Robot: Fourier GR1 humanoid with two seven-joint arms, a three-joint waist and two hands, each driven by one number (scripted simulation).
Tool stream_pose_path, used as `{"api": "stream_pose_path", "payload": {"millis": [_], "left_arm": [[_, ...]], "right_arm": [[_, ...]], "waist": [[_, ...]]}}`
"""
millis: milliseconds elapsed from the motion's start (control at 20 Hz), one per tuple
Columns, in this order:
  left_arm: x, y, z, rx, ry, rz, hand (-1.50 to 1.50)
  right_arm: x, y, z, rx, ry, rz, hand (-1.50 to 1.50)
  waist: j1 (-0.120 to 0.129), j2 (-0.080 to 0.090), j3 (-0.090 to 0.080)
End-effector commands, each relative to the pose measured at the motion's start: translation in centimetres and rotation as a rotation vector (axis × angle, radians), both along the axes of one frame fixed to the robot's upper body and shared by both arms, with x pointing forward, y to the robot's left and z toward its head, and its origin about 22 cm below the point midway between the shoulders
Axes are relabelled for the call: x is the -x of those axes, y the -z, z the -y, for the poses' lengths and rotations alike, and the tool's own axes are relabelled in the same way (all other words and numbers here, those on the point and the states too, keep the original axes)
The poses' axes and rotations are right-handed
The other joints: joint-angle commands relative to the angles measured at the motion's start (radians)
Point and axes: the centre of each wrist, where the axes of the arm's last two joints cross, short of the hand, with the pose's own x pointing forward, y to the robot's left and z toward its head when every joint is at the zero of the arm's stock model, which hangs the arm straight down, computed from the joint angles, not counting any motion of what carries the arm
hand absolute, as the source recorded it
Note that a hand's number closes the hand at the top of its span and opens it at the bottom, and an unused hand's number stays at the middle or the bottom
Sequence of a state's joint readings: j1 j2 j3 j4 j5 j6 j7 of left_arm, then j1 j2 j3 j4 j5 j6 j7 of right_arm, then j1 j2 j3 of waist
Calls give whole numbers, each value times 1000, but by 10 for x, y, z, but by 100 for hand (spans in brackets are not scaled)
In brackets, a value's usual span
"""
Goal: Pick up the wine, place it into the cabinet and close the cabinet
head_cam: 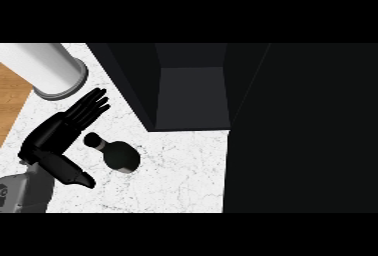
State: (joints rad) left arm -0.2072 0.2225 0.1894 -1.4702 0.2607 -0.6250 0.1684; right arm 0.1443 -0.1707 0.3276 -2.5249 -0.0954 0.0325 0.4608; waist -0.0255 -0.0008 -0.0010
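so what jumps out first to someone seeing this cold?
The dark open cabinet fills the upper middle and right, its door swung wide as a black slab down the right side. On the white marbled counter a dark wine bottle stands seen from above, left of centre. The left robot hand is beside it, fingers straight, not gripping; a white cylinder sits top left.

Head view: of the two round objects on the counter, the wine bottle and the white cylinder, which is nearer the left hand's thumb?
The wine bottle, dark and just right of the left hand, beside its thumb; the white cylinder stands beyond the fingertips.
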Motion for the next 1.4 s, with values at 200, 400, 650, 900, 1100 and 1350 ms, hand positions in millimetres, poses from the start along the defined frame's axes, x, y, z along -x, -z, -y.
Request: {"api": "stream_pose_path", "payload": {"millis": [200,400,650,900,1100,1350], "left_arm": [[-14,38,-11,-16,-7,-24,-150],[-18,53,-8,-47,-6,-43,-150],[-18,82,0,-15,35,-86,-150],[-25,100,-10,-31,46,-101,-150],[-16,122,1,-48,52,-106,-150],[12,144,-12,-23,57,-126,-150]], "right_arm": [[44,-30,9,-64,-52,69,-150],[54,-36,15,-45,-54,67,-150],[48,-30,14,-62,-39,71,-150],[42,-27,10,-48,-51,59,-150],[43,-34,10,-61,-54,67,-150],[53,-34,7,-72,-43,78,-150]], "waist": [[3,1,0],[-6,1,0],[0,0,1],[-6,4,-1],[-5,5,-2],[2,-2,-1]]}}
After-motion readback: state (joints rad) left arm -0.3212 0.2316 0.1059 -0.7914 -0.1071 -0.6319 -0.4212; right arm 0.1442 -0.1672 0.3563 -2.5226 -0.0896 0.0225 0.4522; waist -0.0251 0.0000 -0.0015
